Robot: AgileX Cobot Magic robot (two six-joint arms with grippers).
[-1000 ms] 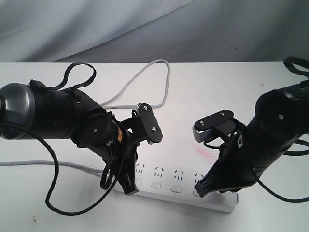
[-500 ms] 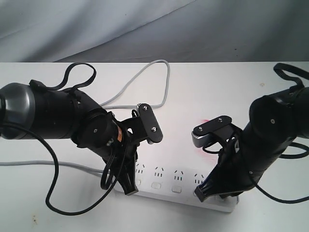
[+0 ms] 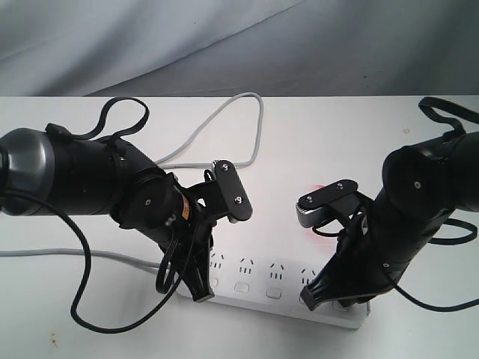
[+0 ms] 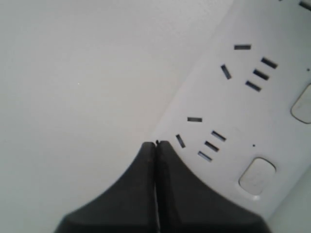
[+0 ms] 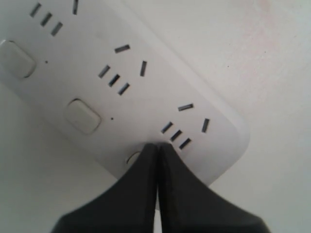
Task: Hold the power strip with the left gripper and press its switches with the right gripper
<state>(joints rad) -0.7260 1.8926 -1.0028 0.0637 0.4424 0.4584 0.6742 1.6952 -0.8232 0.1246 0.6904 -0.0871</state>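
The white power strip (image 3: 257, 275) lies along the table's front edge, with switches (image 3: 241, 286) in a row below its sockets. My left gripper (image 3: 200, 296) is shut with nothing between its fingers, and its tip rests on the strip's left end. In the left wrist view the tip (image 4: 155, 144) touches the strip's (image 4: 233, 97) edge beside a socket, with a switch (image 4: 256, 175) close by. My right gripper (image 3: 309, 301) is shut too. In the right wrist view its tip (image 5: 156, 144) sits on the end switch (image 5: 132, 158) of the strip (image 5: 146, 104), mostly hiding it. A neighbouring switch (image 5: 83, 116) is bare.
The strip's grey-white cord (image 3: 224, 120) loops over the white table (image 3: 337, 134) behind the arms. A black cable (image 3: 82, 299) from the left arm hangs near the front left. A grey cloth backdrop (image 3: 224, 45) stands behind. A pink smudge (image 3: 320, 187) marks the table.
My right arm has come down, lowering its shut tip onto the strip's right end. The left arm and the strip have not moved.
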